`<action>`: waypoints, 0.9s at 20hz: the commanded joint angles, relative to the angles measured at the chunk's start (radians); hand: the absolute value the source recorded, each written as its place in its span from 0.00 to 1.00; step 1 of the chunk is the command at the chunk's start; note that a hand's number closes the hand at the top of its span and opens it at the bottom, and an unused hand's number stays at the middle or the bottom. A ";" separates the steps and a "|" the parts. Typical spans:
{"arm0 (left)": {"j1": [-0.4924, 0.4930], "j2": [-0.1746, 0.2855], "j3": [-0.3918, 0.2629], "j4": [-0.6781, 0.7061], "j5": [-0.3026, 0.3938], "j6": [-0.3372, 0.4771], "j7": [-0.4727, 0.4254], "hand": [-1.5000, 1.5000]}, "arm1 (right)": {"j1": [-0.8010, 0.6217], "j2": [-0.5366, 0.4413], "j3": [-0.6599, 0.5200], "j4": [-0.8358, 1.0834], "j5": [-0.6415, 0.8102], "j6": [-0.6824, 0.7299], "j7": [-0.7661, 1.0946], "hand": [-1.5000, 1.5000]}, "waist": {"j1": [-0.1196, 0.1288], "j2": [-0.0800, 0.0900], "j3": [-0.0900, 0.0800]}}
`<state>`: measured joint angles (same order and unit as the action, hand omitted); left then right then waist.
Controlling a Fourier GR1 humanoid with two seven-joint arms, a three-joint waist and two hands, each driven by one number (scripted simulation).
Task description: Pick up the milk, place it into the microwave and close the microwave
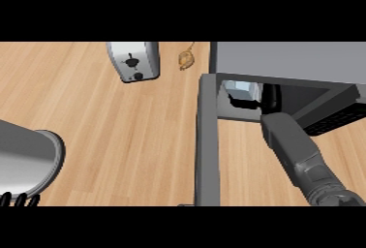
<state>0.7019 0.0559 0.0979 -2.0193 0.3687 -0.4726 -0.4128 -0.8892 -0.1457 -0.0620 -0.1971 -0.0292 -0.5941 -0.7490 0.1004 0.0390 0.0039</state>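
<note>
1. The milk (240, 88) is a small pale carton inside the microwave (286, 60), at about 1 o'clock in the head view. It sits at the left end of the cavity, just behind the front opening.
2. The microwave is a grey box at the far right of the bench (121, 135). Its door (207, 145) is swung open and shows as a long grey bar running from the cavity's left corner towards 6 o'clock.
3. The right hand (271, 96) is black and reaches into the cavity, at 3 o'clock from the milk and against the carton's right side. More of the black hand shows along the carton's near edge. I cannot tell whether this hand is clasped on the milk or spread beside it, because the cavity is dark.
4. The right forearm (297, 150) comes in from 5 o'clock and slants up to the microwave's opening, to the right of the open door.
5. The left hand (20, 199) shows only as upright, straight fingertips at the 7 o'clock corner, holding nothing, at rest.
6. A grey round vessel (25, 160) sits at 8 o'clock, just above the left hand.
7. A silver toaster (134, 60) stands at 11 o'clock, well apart from the microwave door.
8. A small tan object (186, 59) lies between the toaster and the microwave, near 12 o'clock. I cannot tell what it is.
</note>
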 commanded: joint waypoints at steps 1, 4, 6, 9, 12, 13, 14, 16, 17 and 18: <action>-0.043 0.005 0.002 0.007 0.000 0.014 0.021 0.00 | -0.050 -0.047 0.012 0.033 0.035 -0.056 -0.029 1.00 | 0.002 0.008 0.001; -0.036 0.000 -0.003 0.017 0.004 0.007 0.019 0.00 | -0.058 -0.032 -0.003 0.043 0.027 -0.073 -0.049 1.00 | 0.010 0.009 0.001; -0.045 -0.001 0.001 0.010 0.015 0.022 0.038 0.00 | -0.080 -0.035 -0.028 0.040 0.008 -0.075 -0.042 1.00 | 0.013 0.012 0.002; -0.047 0.003 0.018 0.005 0.013 0.017 0.016 0.00 | -0.083 -0.060 -0.070 0.014 -0.027 -0.051 -0.083 1.00 | 0.018 0.014 0.003; -0.050 0.022 0.024 0.016 0.021 -0.003 0.020 0.00 | -0.097 -0.052 -0.066 0.015 -0.010 -0.127 -0.113 1.00 | 0.035 0.020 0.003; -0.063 0.024 0.021 0.018 0.002 0.008 0.028 0.00 | -0.109 -0.051 -0.060 0.026 0.002 -0.168 -0.104 1.00 | 0.031 0.019 0.002; -0.042 0.023 0.018 0.047 0.005 -0.015 0.013 0.00 | -0.107 -0.078 -0.064 0.031 0.004 -0.178 -0.102 1.00 | 0.037 0.019 0.001; -0.063 0.013 0.014 0.042 0.006 0.004 0.022 0.00 | -0.114 -0.075 -0.063 0.048 0.016 -0.259 -0.089 1.00 | 0.043 0.027 0.001; -0.073 0.016 0.009 0.038 0.011 0.010 0.040 0.00 | -0.129 -0.062 -0.071 0.038 0.012 -0.307 -0.090 1.00 | 0.037 0.025 0.001; -0.078 0.027 0.026 0.049 0.012 -0.001 0.025 0.00 | -0.127 -0.064 -0.073 0.045 0.015 -0.317 -0.088 1.00 | 0.035 0.020 0.001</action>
<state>0.6413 0.0755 0.1154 -1.9842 0.3792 -0.4725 -0.3889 -0.9948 -0.2132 -0.1191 -0.1558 -0.0133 -0.7764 -0.8117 0.1333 0.0638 0.0071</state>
